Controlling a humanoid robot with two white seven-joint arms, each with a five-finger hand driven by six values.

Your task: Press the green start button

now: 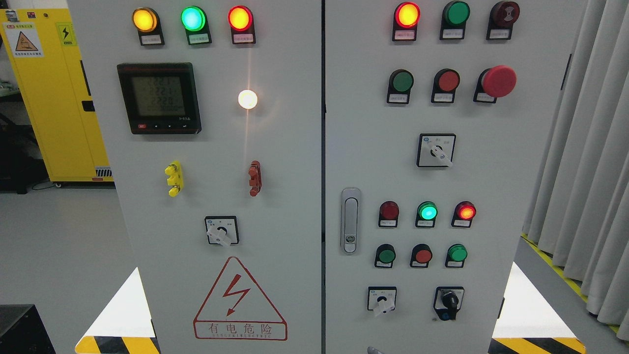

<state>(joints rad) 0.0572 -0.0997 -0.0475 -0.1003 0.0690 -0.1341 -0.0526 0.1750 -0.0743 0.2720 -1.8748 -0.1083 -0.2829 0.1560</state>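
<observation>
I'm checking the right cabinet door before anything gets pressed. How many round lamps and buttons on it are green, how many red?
Green: 5
Red: 7
Total: 12
Only the tip of a robot hand is in view.

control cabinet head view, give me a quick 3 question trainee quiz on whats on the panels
1. True or false: the top row of the left door shows three lit lamps, yellow, green and red.
2. Which side of the green push button on the right door does the red mushroom button sit on: A left, B right?
3. Fill in: the digital meter is on the ____ door.

Key: 1 true; 2 B; 3 left.
</observation>
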